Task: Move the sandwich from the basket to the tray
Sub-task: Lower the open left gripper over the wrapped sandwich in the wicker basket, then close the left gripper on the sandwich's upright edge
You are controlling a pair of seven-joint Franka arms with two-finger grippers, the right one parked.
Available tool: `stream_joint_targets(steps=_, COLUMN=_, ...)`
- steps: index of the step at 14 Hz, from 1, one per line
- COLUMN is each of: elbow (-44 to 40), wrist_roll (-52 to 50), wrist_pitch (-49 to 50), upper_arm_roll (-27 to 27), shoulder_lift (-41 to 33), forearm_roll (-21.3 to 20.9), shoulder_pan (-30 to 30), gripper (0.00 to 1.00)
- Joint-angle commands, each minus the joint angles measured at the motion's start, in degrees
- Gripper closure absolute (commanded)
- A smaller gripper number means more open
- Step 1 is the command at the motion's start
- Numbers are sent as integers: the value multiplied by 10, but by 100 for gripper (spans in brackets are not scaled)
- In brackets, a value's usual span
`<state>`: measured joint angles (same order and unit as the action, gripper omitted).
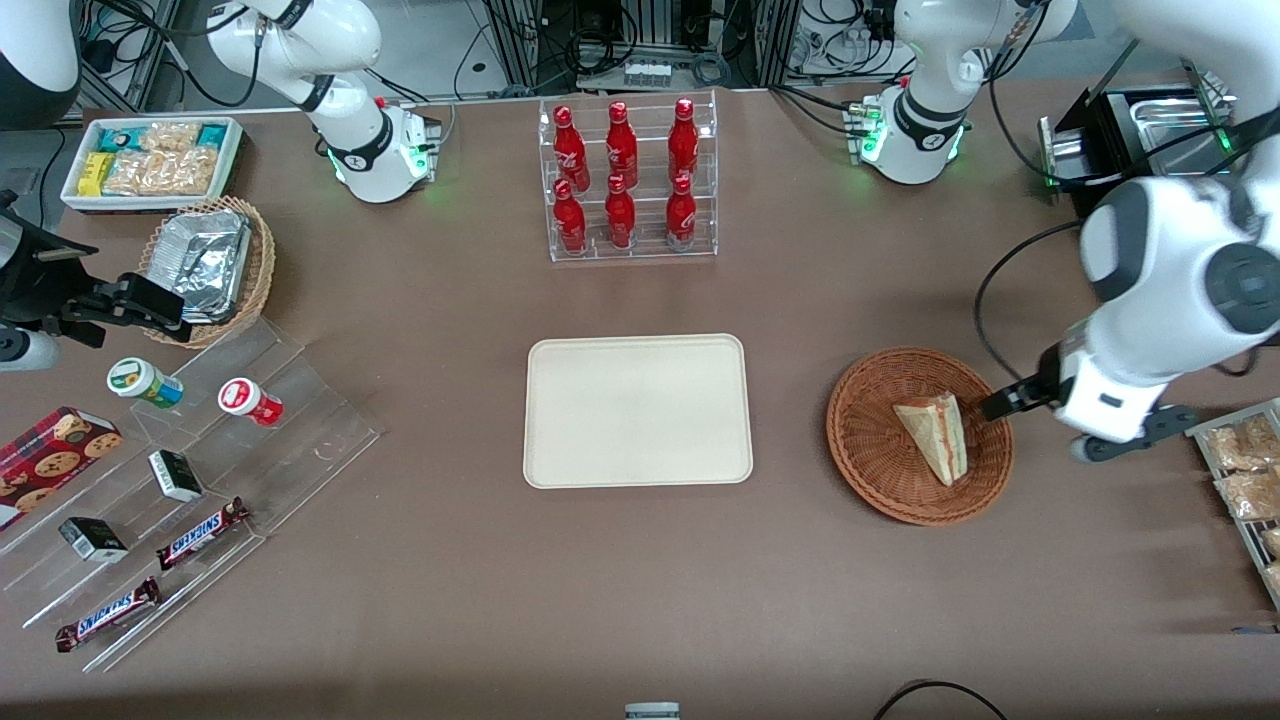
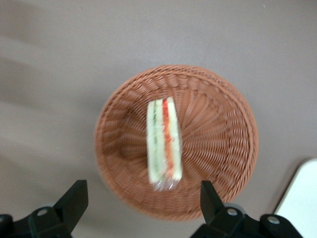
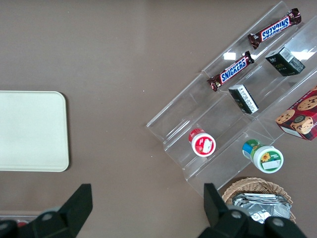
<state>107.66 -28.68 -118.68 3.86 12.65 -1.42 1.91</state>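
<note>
Sandwich (image 2: 164,141) mid-basket (image 2: 218,144), open claw (image 2: 143,201) above rim.

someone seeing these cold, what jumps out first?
Probably the six red bottles in the clear rack, farther from the front camera than the bare cream tray at mid-table. Next, the sandwich lying in the reddish wicker basket toward the working arm's end. The left arm's hand hangs above that basket, fingers open and apart from the sandwich.
</note>
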Motion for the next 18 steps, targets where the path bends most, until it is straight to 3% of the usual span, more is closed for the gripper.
stream_joint_targets(steps=1, elbow=26, wrist_roll=-48, wrist_pitch=-54, upper_arm_roll=-3, shoulder_lift=20, forearm_roll=-3, shoulder_pan=22, gripper=0)
stream_joint_targets(steps=7, elbow=102, wrist_roll=-53, wrist_pitch=-180, upper_arm_roll=-4, shoulder_lift=53, forearm_roll=-4, shoulder_pan=24, gripper=0)
stream_joint_targets(steps=11, elbow=117, wrist_roll=-55, wrist_pitch=-204, upper_arm_roll=-4, shoulder_lift=75, forearm_roll=-4, shoulder_pan=24, gripper=2)
stream_joint_targets(steps=12, elbow=120, wrist_roll=-55, wrist_pitch=-204, upper_arm_roll=-5, shoulder_lift=76, forearm_roll=-4, shoulder_pan=24, gripper=12)
stream_joint_targets(steps=14, elbow=123, wrist_roll=-54, wrist_pitch=-204, upper_arm_roll=-5, shoulder_lift=76, forearm_roll=-4, shoulder_pan=24, gripper=71)
stream_joint_targets(steps=15, elbow=123, wrist_roll=-54, wrist_pitch=-201, upper_arm_roll=-5, shoulder_lift=73, forearm_roll=-4, shoulder_pan=24, gripper=93)
stream_joint_targets(steps=16, elbow=121, wrist_roll=-53, wrist_pitch=-198, upper_arm_roll=-5, shoulder_lift=69, forearm_roll=-4, shoulder_pan=24, gripper=100)
stream_joint_targets(steps=18, elbow=114, wrist_roll=-53, wrist_pitch=-168, upper_arm_roll=-5, shoulder_lift=57, forearm_roll=-4, shoulder_pan=24, gripper=100)
